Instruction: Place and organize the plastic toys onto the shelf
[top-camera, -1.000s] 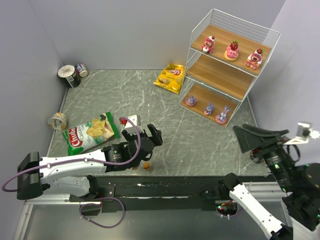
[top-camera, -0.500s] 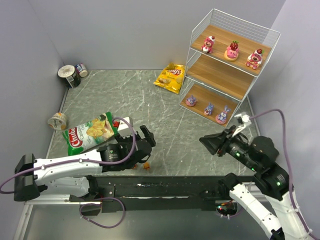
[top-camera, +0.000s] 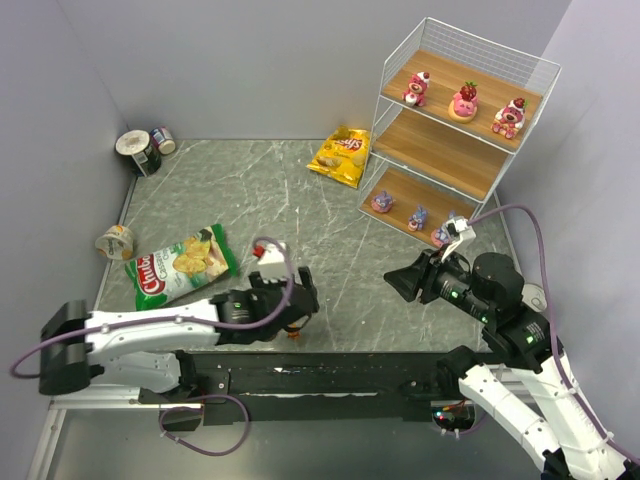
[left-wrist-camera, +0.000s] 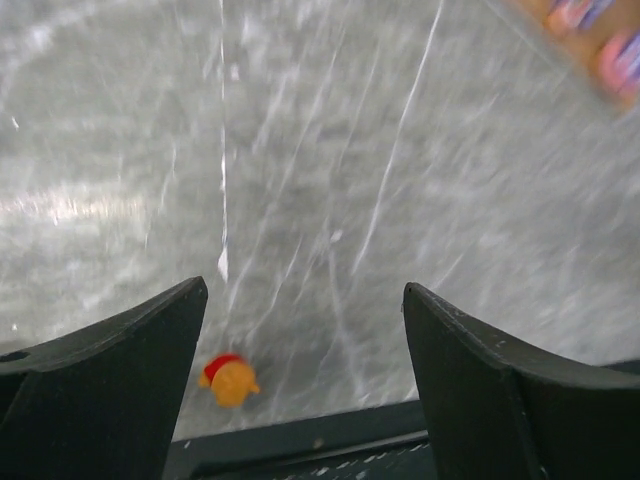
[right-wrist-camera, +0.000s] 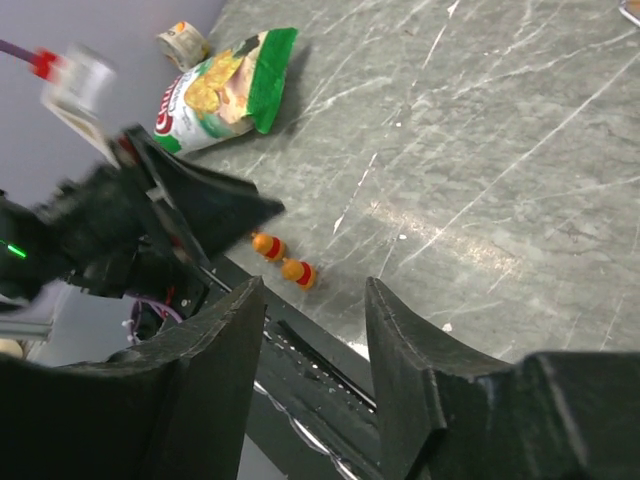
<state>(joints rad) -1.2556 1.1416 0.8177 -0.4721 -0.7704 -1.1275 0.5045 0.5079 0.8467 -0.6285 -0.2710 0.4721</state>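
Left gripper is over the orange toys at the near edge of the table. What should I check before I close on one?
1. Left gripper jaws open: ok.
2. Orange toy centred between its fingers: not ok. In the left wrist view it sits close to one finger.
3. Room to take one alone: cannot tell. The right wrist view shows two orange toys standing close together.
4. Right gripper empty and clear of the pick: ok. It is open with nothing in it, off to the side.
5. Free place on the shelf: ok, the middle board is bare.
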